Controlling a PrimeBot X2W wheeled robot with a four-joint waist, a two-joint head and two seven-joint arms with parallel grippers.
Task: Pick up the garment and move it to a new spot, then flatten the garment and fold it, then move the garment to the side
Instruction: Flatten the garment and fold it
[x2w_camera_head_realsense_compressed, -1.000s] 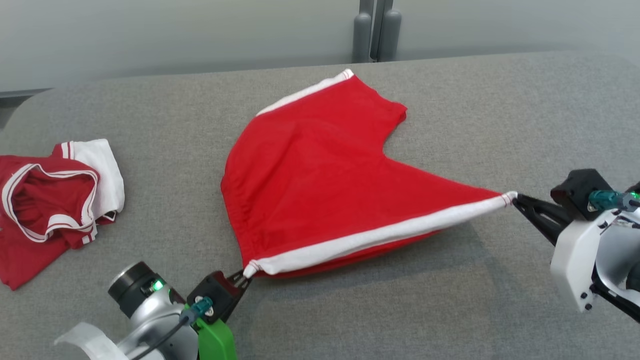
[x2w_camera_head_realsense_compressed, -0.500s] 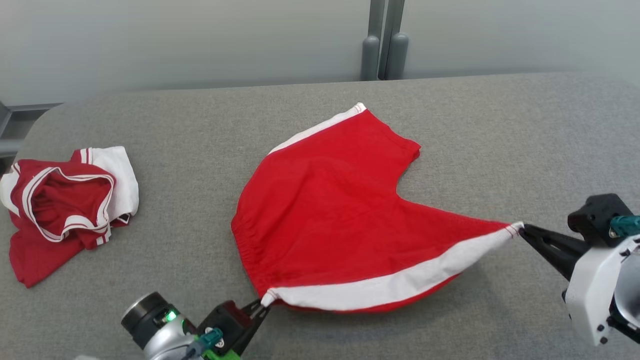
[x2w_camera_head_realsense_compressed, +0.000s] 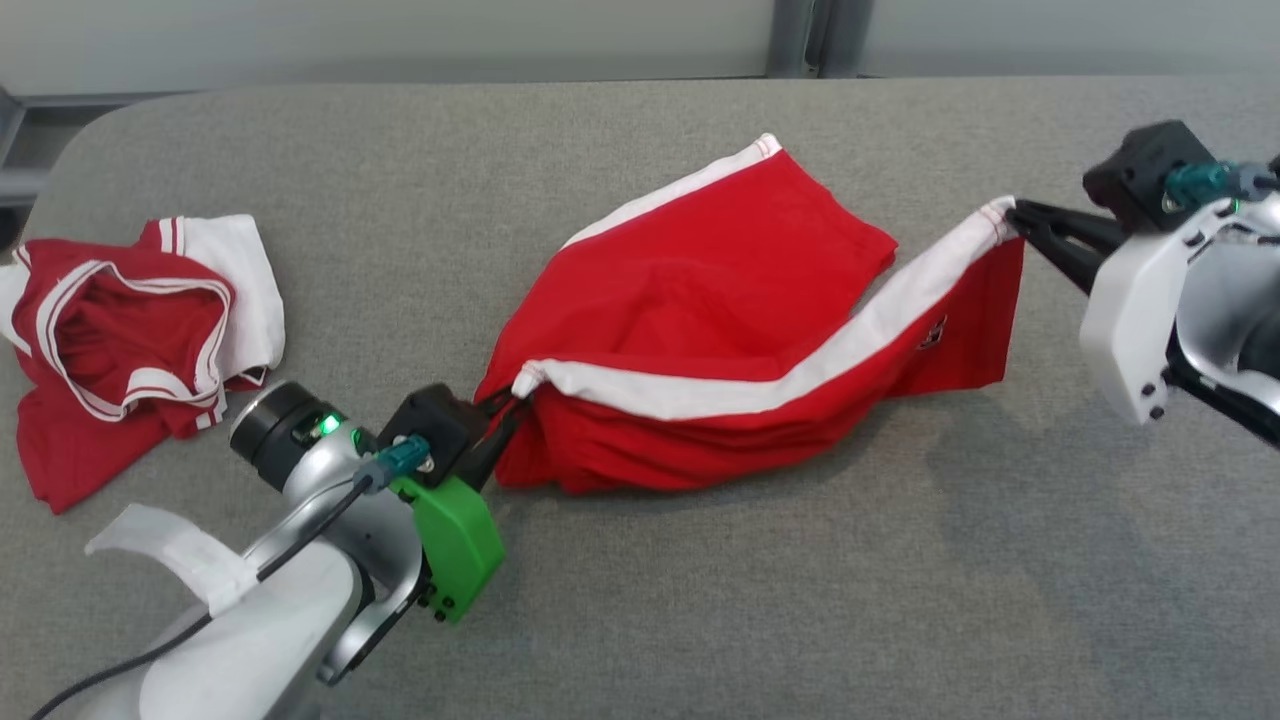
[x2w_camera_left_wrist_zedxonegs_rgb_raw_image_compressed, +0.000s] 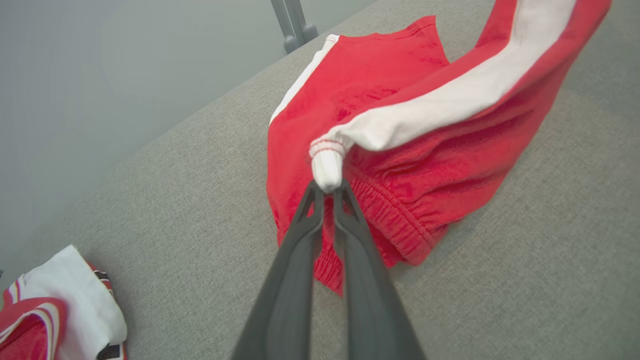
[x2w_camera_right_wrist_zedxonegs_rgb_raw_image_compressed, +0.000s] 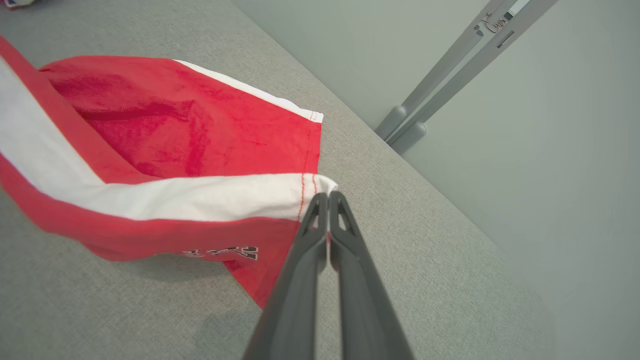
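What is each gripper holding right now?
Left gripper: shut on the shorts, at a waistband corner.
Right gripper: shut on the shorts, at a hem corner.

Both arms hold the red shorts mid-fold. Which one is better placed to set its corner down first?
Left, probably. The left gripper, shut on the waistband corner of the red shorts, sits over the half lying flat. The right gripper holds its hem corner out over bare table.

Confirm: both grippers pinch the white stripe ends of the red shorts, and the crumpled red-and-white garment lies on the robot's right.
Wrong side. The crumpled red-and-white garment lies on the robot's left, per the head view. The rest holds: left gripper and right gripper each pinch a white stripe end of the red shorts.
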